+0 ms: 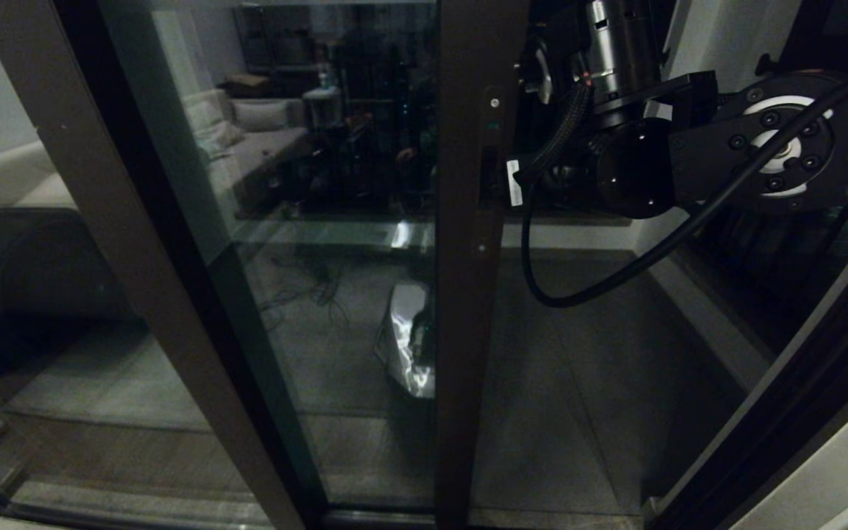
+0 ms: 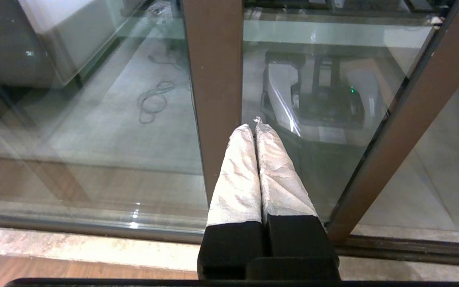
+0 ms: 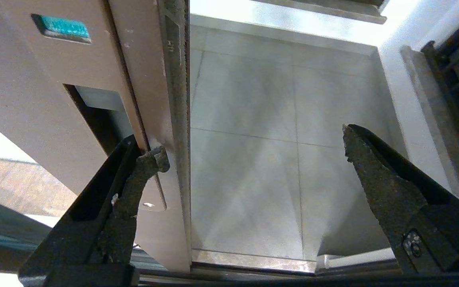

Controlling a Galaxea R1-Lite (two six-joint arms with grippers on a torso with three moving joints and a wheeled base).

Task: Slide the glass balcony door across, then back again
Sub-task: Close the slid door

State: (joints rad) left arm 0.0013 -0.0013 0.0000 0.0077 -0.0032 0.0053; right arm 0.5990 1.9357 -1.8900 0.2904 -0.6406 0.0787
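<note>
1 sliding glass door (image 1: pixel 468 294), 2 grippers: left gripper (image 2: pixel 255 126), right gripper (image 3: pixel 253 153)

glass balcony door (image 1: pixel 468 294) top cropped, right gripper (image 3: pixel 253 159) hidden in head view

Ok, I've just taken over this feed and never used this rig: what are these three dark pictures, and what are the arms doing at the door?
This is a two-armed robot standing at a sliding glass balcony door. The wide picture comes from a camera on its head, looking forward and down; the other two come from cameras on each wrist, behind the fingers.

The right pincer is the one at work. It is open, with one finger set at the recessed slot handle on the door's upright edge. The other finger hangs free over the gap, where the tiled balcony floor shows. So the door stands partly open.

The left pincer is shut, holds nothing, and points at the glass low down, beside a brown frame post.
</note>
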